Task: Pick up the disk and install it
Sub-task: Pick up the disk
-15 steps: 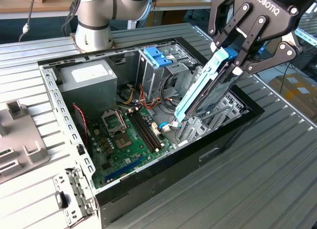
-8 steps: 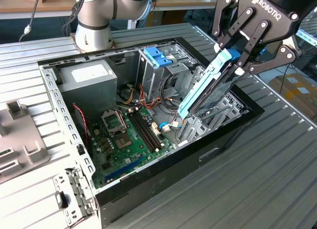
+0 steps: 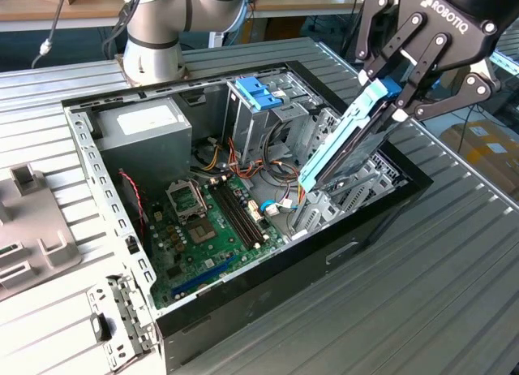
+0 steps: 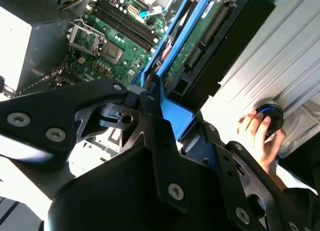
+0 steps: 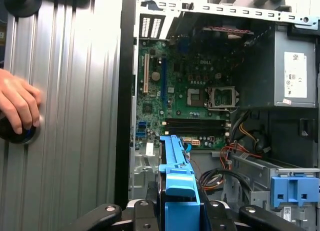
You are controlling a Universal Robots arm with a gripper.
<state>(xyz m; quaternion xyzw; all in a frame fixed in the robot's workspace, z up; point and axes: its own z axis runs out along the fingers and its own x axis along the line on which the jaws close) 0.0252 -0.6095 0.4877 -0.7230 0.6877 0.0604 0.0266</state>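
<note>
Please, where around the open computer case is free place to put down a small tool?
The ribbed table is bare along the black wall of the case, toward the exterior view's right, though a hand rests there. Crowded: the case corner where the gripper holds the disk tilted, and the cables inside.

A robotics lab or test workshop is indicated here. An opened computer case [image 3: 268, 286] is laid flat on a ribbed metal table [image 3: 422, 302], and the robot arm's base [image 3: 154, 50] is seen standing on that same table. A wooden bench [image 3: 32, 3] is caught behind it, and a cardboard box [image 3: 486, 144] at the exterior view's right. In the first wrist view, a person's hand [image 5: 17, 101] is rested on a dark round controller [image 5: 11, 134].
</note>
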